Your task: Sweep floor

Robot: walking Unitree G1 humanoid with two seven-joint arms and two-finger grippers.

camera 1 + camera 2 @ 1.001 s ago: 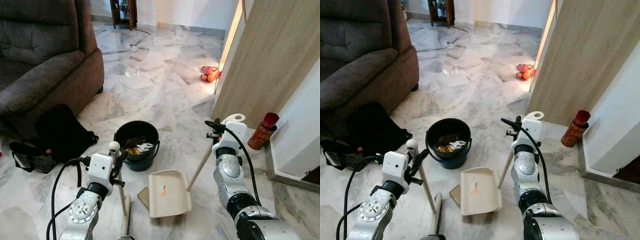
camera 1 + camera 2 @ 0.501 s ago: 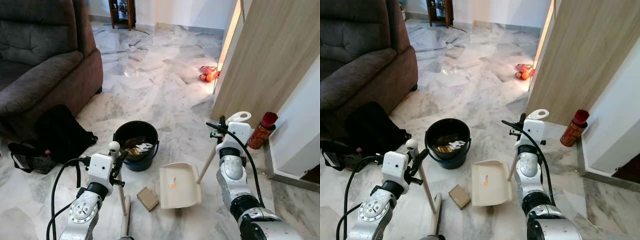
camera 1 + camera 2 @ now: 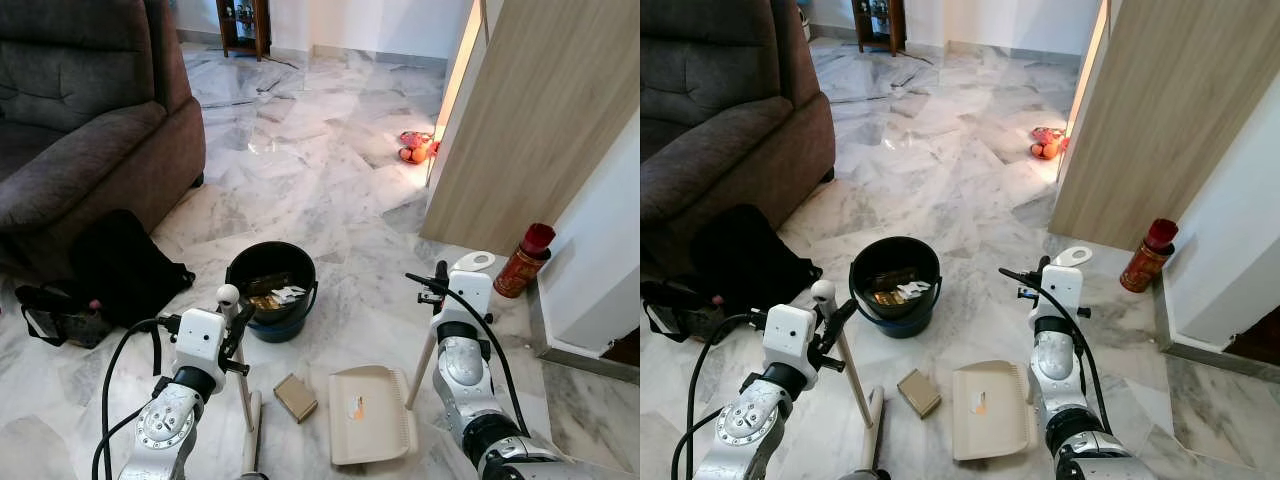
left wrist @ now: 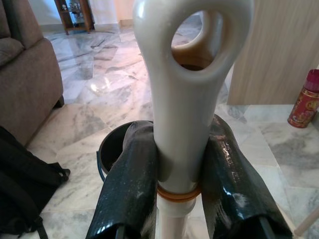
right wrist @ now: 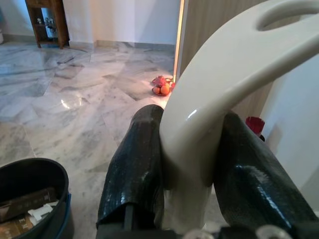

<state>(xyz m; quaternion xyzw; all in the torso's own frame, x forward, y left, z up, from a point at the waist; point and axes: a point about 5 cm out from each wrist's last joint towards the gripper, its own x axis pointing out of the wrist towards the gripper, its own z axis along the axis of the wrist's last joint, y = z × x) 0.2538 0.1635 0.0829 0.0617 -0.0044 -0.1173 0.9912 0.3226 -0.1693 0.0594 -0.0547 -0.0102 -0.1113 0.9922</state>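
My left gripper is shut on the cream broom handle, just below its round top; the left wrist view has both black fingers clamped around the handle. My right gripper is shut on the long handle of the cream dustpan, which lies flat on the marble floor. A small brown cardboard piece lies on the floor between the broom and the dustpan. Beyond it stands a black bucket holding scraps.
A dark sofa and a black bag are on the left. A wooden panel and a red canister stand at the right by a white wall. Small orange toys lie further off. Open marble floor stretches ahead.
The dustpan, raised and tilted half a second ago, has come down flat on the floor, further right of the cardboard. My right arm has lowered. The left arm and broom have stayed put.
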